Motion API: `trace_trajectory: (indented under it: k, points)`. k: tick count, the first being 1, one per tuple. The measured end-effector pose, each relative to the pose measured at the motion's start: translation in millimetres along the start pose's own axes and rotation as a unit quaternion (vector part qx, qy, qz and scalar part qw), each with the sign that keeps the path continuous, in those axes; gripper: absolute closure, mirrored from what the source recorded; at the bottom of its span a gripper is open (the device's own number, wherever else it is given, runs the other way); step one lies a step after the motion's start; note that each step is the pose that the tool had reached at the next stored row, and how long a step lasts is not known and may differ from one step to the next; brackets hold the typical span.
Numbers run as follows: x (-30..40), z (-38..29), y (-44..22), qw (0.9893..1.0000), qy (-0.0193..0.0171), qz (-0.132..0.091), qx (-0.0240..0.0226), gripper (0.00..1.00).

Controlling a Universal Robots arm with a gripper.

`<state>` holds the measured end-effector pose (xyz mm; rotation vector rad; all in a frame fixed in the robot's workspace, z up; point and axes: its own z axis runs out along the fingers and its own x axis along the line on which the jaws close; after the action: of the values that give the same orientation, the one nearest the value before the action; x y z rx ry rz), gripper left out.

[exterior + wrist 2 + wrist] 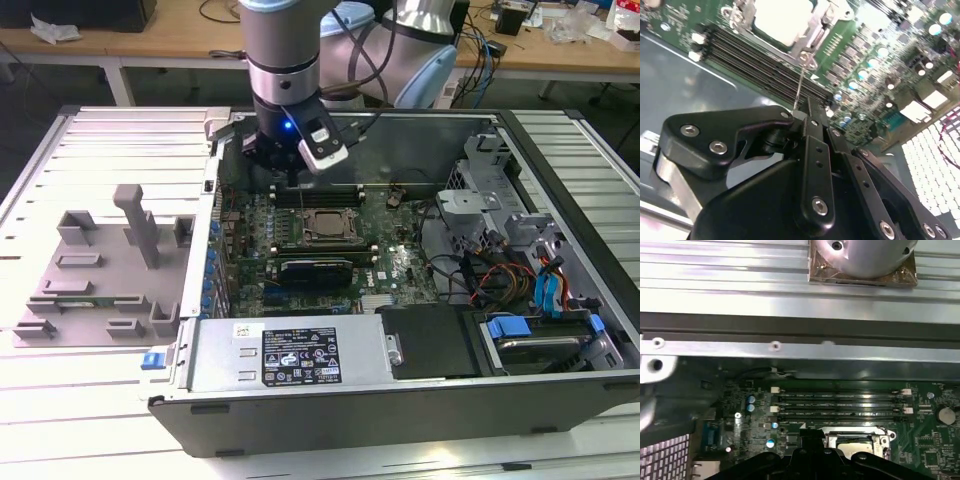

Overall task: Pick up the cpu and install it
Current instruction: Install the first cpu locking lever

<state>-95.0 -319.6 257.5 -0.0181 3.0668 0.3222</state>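
**A:** Where did the cpu (328,228) sit in the exterior view?

**B:** It lay flat, plate up, in the socket (304,240) on the motherboard (400,265). Being square, it had no long axis, and its edges ran square with the memory slots (320,192). The board lay inside the open computer case (300,400) on the counter (100,410). A grey tray (90,300) stood at the exterior view's left. The hand (283,165) hung over the slots, just beside the socket.

**A:** And the second wrist view?

**B:** The cpu's pale plate was framed in metal. A thin lever (799,87) ran from the socket up to the hand's tip. The hand was closed.

**A:** The first wrist view?

**B:** The cpu lay in its frame, beside the slots and near the hand.
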Motion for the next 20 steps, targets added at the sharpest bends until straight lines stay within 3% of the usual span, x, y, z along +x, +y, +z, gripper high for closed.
trace_trajectory:
  k: [5,9,14,17,20]
  points:
    - [-18.0,2.7,-2.6,1.0000,0.0036,0.002,0.0000,0.89]
    - [-18.8,4.2,-3.0,1.0000,0.0035,0.002,0.0015,0.89]
    - [-18.9,9.5,-4.1,0.9997,-0.0007,0.023,0.0061,0.89]
    - [-19.4,15.4,-5.4,0.9984,-0.0075,0.055,0.0083,0.89]
    - [-21.8,16.3,-5.6,0.9981,-0.0085,0.060,0.0085,0.89]
